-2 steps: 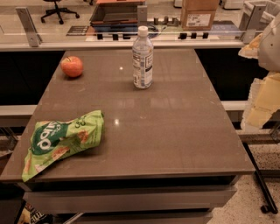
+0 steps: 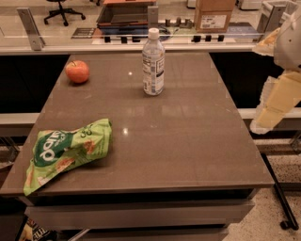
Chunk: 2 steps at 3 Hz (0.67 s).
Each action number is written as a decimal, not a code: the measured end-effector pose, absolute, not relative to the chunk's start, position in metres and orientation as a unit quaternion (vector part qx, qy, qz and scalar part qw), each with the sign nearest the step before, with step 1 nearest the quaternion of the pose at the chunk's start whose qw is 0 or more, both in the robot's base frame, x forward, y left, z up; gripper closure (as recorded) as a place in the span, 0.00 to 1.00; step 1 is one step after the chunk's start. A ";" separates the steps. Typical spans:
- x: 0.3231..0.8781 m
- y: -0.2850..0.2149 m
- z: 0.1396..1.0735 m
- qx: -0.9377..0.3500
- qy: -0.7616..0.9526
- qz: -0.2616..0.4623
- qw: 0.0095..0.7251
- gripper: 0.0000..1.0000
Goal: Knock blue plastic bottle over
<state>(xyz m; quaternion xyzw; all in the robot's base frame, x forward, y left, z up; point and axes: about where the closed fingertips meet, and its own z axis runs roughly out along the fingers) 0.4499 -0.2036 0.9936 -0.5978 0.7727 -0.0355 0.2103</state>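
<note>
The blue plastic bottle [image 2: 153, 63] stands upright at the far middle of the brown table [image 2: 188, 141]. It is clear, with a white cap and a white-and-blue label. My gripper [image 2: 275, 103] shows as pale yellow and white parts at the right edge of the camera view. It hangs beyond the table's right side, well apart from the bottle and holding nothing that I can see.
A red apple [image 2: 77, 71] sits at the far left of the table. A green chip bag [image 2: 66, 150] lies at the front left. Behind the table runs a counter with a cardboard box [image 2: 214, 14] and a tray [image 2: 123, 14].
</note>
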 end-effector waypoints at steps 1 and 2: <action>0.468 -0.184 0.995 -0.585 0.765 -0.006 0.268 0.00; 0.490 -0.162 0.990 -0.559 0.760 0.036 0.330 0.00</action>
